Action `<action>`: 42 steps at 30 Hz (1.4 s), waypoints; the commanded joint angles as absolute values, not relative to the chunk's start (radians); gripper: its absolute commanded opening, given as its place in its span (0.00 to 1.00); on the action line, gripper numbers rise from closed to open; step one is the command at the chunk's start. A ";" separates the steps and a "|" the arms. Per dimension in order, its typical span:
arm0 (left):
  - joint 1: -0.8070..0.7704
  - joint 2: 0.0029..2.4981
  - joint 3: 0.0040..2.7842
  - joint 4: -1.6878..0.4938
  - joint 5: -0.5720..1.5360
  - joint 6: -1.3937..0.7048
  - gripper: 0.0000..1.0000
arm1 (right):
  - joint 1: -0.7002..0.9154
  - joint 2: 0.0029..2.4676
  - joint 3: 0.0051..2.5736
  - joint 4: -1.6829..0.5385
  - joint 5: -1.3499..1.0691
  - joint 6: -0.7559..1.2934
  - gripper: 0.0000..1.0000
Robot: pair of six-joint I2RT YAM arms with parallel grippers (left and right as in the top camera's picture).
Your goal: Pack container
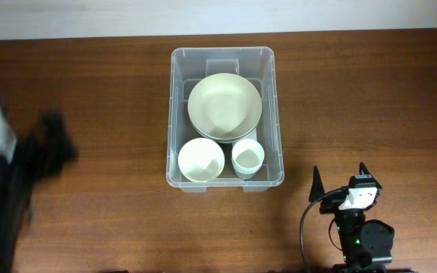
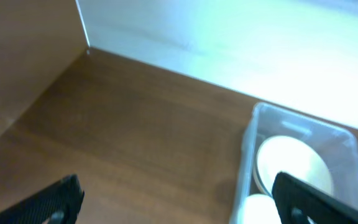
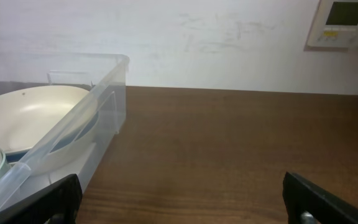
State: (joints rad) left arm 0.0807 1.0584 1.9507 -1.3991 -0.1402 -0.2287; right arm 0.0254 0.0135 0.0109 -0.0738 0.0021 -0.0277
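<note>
The clear plastic container (image 1: 225, 54) stands at the table's middle back. It holds a large cream plate stack (image 1: 224, 106), a white bowl (image 1: 201, 159) and a small stack of white cups (image 1: 247, 158). My right gripper (image 1: 339, 186) is open and empty, to the container's right front; its wrist view shows the container's wall (image 3: 107, 112) at left. My left gripper (image 1: 51, 144) is blurred at the far left, open and empty; its wrist view shows the container (image 2: 250, 146) at right with the plate (image 2: 293, 163) inside.
The brown wooden table (image 1: 89, 91) runs to a white wall at the back. A wooden panel (image 2: 23, 62) stands at the left in the left wrist view. A wall thermostat (image 3: 345, 22) hangs at the upper right in the right wrist view.
</note>
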 commanded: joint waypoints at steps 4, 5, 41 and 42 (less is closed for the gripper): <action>0.081 0.732 1.945 -1.573 -0.120 -0.231 1.00 | 0.019 0.004 0.006 -0.081 0.011 -0.030 0.99; 0.081 0.696 1.945 -1.594 -0.119 -0.231 0.99 | 0.019 0.004 0.006 -0.081 0.011 -0.030 0.99; 0.081 0.094 0.177 -0.070 0.030 -0.298 0.99 | 0.019 0.004 0.006 -0.081 0.011 -0.030 0.99; 0.081 0.090 0.155 -0.048 0.030 -0.297 0.99 | 0.019 0.004 0.006 -0.081 0.011 -0.030 0.99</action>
